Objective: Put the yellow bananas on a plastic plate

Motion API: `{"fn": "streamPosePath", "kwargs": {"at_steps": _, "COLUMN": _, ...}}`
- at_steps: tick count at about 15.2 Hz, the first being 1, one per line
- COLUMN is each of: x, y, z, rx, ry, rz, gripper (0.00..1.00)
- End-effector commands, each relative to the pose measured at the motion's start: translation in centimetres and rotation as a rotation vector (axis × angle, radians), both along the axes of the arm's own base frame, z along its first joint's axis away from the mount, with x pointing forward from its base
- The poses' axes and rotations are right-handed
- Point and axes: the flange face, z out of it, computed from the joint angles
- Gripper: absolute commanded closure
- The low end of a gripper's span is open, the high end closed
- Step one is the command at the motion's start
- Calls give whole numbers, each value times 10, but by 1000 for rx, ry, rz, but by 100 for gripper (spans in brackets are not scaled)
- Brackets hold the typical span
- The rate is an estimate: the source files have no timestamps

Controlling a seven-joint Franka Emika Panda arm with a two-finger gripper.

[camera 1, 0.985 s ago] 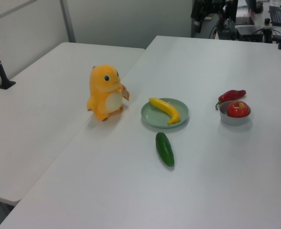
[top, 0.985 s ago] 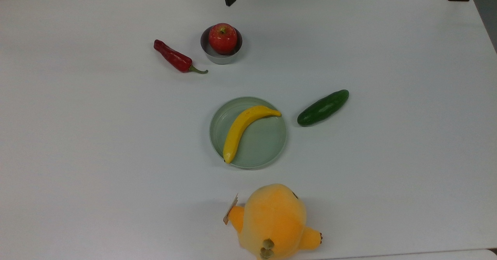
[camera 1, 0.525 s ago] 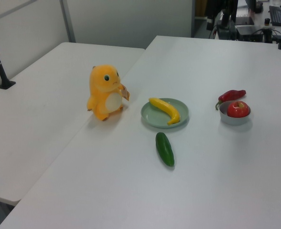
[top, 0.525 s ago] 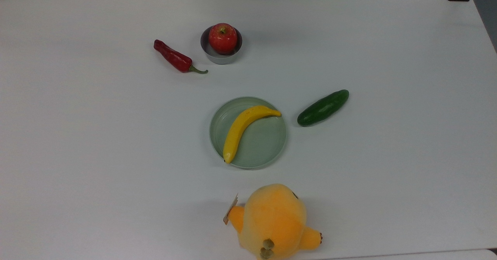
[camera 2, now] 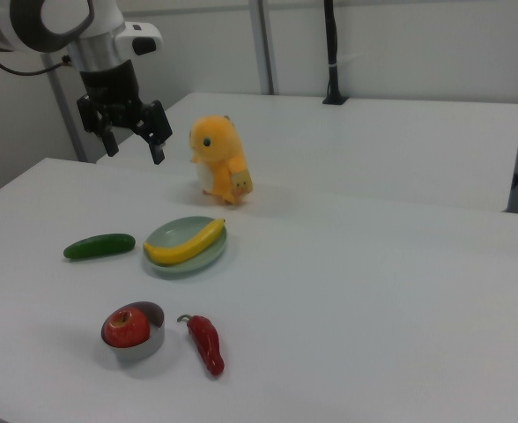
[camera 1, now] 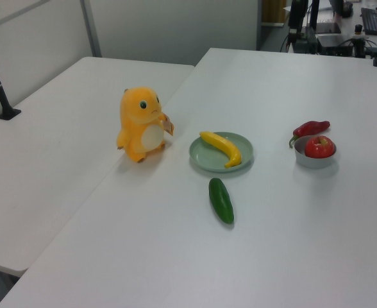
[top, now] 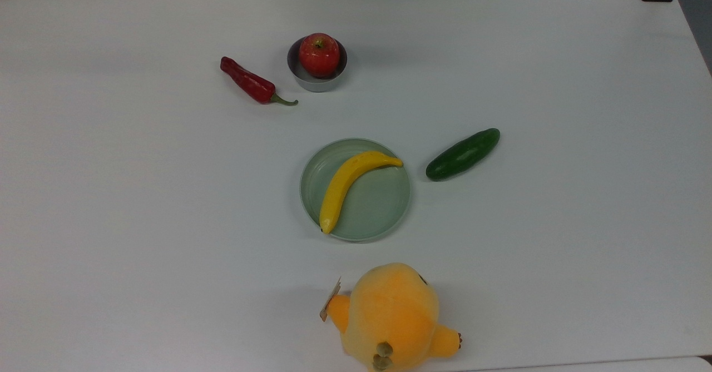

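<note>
— White tabletop (top: pixel 167 194) all across the top view; what's on it?
— The plastic plate (top: pixel 384 205) sits mid-table with the yellow bananas (top: pixel 347 186), really one curved banana, lying across it, dark tip at the rim toward the top view's bottom. A dark green cucumber (top: pixel 463 154) lies just off the plate on the top view's right. Farther up are a red chili pepper (top: pixel 250 83) and a red apple (top: pixel 319 54) in a small grey metal bowl (top: pixel 314 83). An orange-yellow plush toy (top: pixel 392 316) stands at the near edge.

— And the left view?
— Same layout: banana (camera 1: pixel 222 147) on the plate (camera 1: pixel 204 157), cucumber (camera 1: pixel 221 200) in front, plush (camera 1: pixel 141 124) on the left view's left, apple (camera 1: pixel 318 146) and pepper (camera 1: pixel 310 128) on the left view's right.

— Right view?
— The gripper (camera 2: pixel 134 141) hangs in the air above the table, well apart from the plate (camera 2: pixel 166 236) and banana (camera 2: pixel 187 244), its fingers (camera 2: pixel 159 139) spread wide, holding nothing.
</note>
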Motion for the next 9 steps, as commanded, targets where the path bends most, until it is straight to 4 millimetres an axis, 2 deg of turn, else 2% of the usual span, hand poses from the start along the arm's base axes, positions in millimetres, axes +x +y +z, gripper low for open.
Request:
{"fn": "streamPosePath", "kwargs": {"at_steps": 1, "x": -13, "y": -3, "z": -2, "rx": 1, "ry": -10, "rz": 27, "gripper": 0}}
{"fn": "streamPosePath", "kwargs": {"at_steps": 4, "x": -13, "y": 5, "z": -2, "rx": 1, "ry": -10, "rz": 40, "gripper": 0}}
{"fn": "streamPosePath", "kwargs": {"at_steps": 9, "x": -12, "y": 5, "z": -3, "rx": 1, "ry": -8, "rz": 40, "gripper": 0}}
